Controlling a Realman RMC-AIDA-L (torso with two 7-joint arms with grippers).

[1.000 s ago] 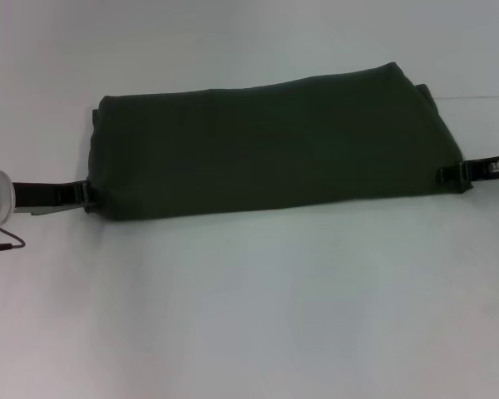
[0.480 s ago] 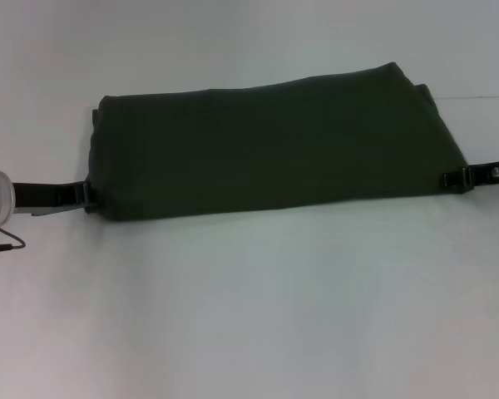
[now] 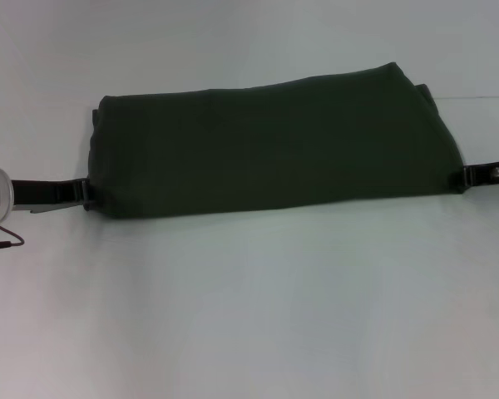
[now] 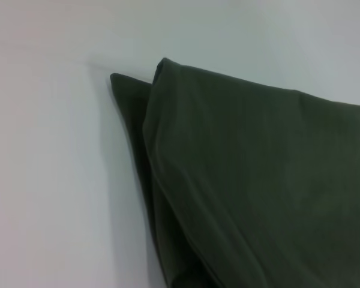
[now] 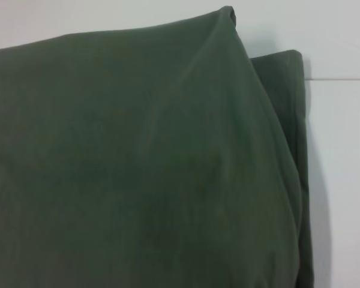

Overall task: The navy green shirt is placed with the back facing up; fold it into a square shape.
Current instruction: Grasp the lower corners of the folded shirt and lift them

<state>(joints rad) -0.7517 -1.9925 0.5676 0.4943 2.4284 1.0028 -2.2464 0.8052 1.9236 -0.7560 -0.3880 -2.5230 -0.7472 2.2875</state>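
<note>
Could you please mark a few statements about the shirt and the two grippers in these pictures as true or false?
1. The navy green shirt lies folded into a long band across the table. True.
2. The left gripper is at the shirt's left end. True.
3. The right gripper hovers over the shirt's middle. False: it is at the shirt's right end, low by the table.
4. Cream lettering shows on the shirt's upper side. False: only plain dark fabric shows.
</note>
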